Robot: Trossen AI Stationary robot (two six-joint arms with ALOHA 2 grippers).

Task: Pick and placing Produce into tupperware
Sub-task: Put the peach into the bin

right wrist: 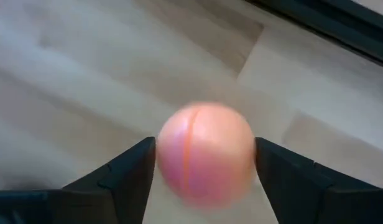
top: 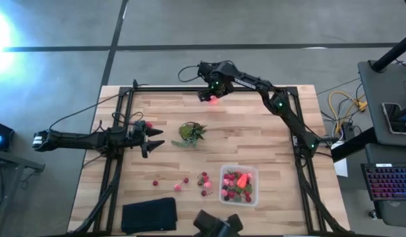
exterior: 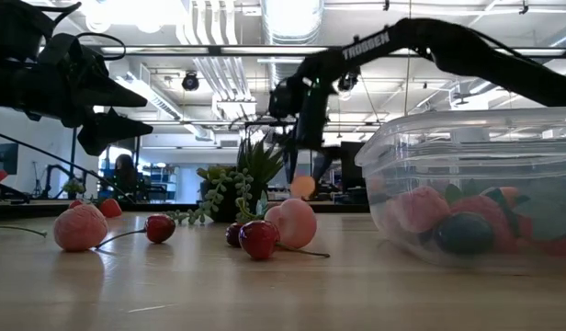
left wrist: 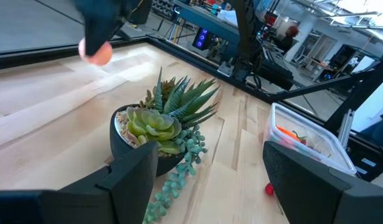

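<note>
My right gripper (top: 213, 99) hangs over the table's far edge, pointing down, shut on a peach-pink round piece of produce (right wrist: 204, 152), which also shows in the low view (exterior: 302, 187). The clear tupperware (top: 239, 185) stands near the front right and holds several red and orange pieces. Several small red and pink berries (top: 204, 179) lie loose on the wood to its left. My left gripper (top: 153, 138) waits open at the table's left side, aimed level at a potted green plant (top: 190, 133). My right gripper pinches the round peach-pink piece between its two fingers (right wrist: 132, 174), which sit on two opposite sides of it (right wrist: 170, 155). The fingers come from above, pointing down. The piece hangs clear of the table.
A flat black pad (top: 149, 214) lies at the front left. The potted plant (left wrist: 170, 127) stands mid-table between the two arms. A black metal frame (top: 117, 158) runs along the table's left, far and right sides. Bare wood lies between the plant and the far edge.
</note>
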